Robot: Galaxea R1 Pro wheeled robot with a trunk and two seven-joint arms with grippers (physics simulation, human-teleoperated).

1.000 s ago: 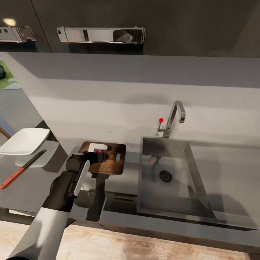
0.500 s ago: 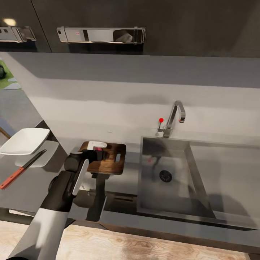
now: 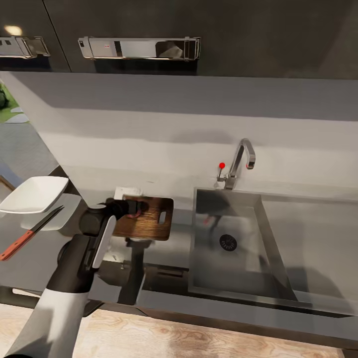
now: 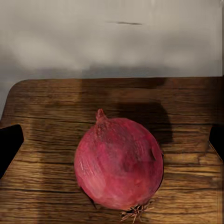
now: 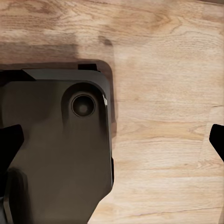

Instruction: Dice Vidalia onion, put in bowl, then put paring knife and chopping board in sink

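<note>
Reaching out over the counter, the left gripper has its fingers spread wide apart, holding nothing. Between them sits the onion (round, dark red, little roots at one end) on the brown chopping board. Farther right is the sink.

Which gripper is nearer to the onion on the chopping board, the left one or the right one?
Left. The left gripper is open right at the onion on the chopping board. The right gripper points down at wooden floor beside a dark robot part, away from the counter.
</note>
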